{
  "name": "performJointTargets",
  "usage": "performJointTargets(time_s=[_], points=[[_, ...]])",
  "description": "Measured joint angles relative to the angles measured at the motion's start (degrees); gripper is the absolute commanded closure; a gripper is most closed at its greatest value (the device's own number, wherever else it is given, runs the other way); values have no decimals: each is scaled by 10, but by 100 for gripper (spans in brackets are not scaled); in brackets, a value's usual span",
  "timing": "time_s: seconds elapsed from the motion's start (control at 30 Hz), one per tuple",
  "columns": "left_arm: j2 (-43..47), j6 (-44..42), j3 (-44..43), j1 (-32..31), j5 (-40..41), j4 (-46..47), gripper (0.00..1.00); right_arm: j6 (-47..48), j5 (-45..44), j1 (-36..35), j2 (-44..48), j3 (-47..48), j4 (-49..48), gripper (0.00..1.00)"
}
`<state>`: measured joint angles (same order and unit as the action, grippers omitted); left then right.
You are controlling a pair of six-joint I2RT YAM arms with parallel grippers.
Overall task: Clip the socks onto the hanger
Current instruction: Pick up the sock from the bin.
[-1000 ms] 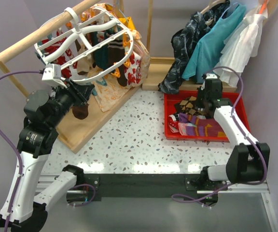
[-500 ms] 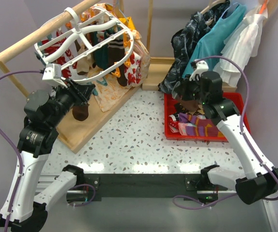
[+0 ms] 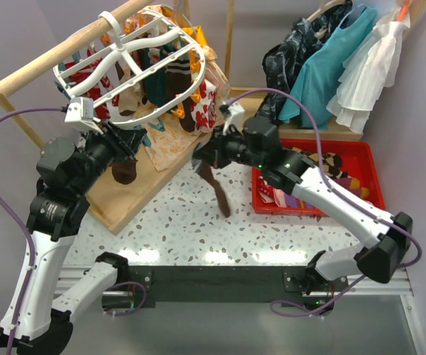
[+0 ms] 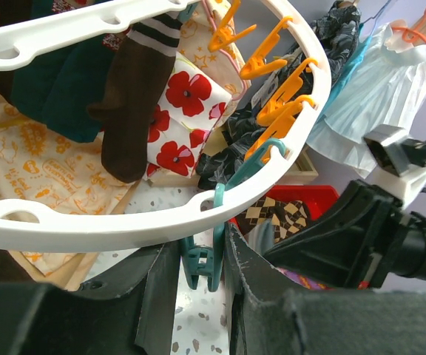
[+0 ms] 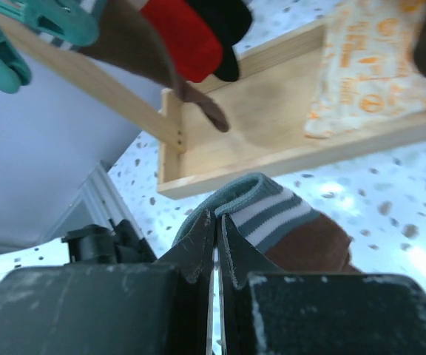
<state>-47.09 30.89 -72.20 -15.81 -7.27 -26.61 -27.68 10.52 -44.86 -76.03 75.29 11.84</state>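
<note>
The hanger [image 3: 124, 66], a white oval frame with spokes, hangs from the rail with several socks [image 3: 172, 85] clipped under it. My left gripper [image 3: 133, 140] is at its near rim. In the left wrist view the rim [image 4: 87, 225] crosses the frame, and the left gripper [image 4: 200, 266] is shut on a teal clip [image 4: 198, 262] below it. My right gripper [image 3: 207, 151] is shut on the striped cuff of a brown sock [image 3: 219, 194], which dangles over the table just right of the hanger. The right wrist view shows the right gripper [image 5: 217, 229] pinching that cuff [image 5: 272, 214].
A red bin [image 3: 368, 159] at the right holds more socks [image 3: 331, 163]. Dresses [image 3: 331, 66] hang at the back right. The wooden rail [image 3: 58, 55] and its wooden base [image 3: 139, 192] fill the left side. Floral cloth [image 3: 202, 111] hangs beside the hanger.
My right arm has swung left from the red bin toward the hanger, carrying the brown sock with it. The left arm has not moved.
</note>
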Motion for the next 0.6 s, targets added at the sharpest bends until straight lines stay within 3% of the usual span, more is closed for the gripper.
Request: performJointTargets(time_s=[0.27, 0.6], points=[[0, 0, 0, 0, 0, 0, 100, 25, -5, -86, -148, 162, 50, 100], [0, 0, 0, 0, 0, 0, 100, 54, -3, -118, -168, 223, 69, 100]])
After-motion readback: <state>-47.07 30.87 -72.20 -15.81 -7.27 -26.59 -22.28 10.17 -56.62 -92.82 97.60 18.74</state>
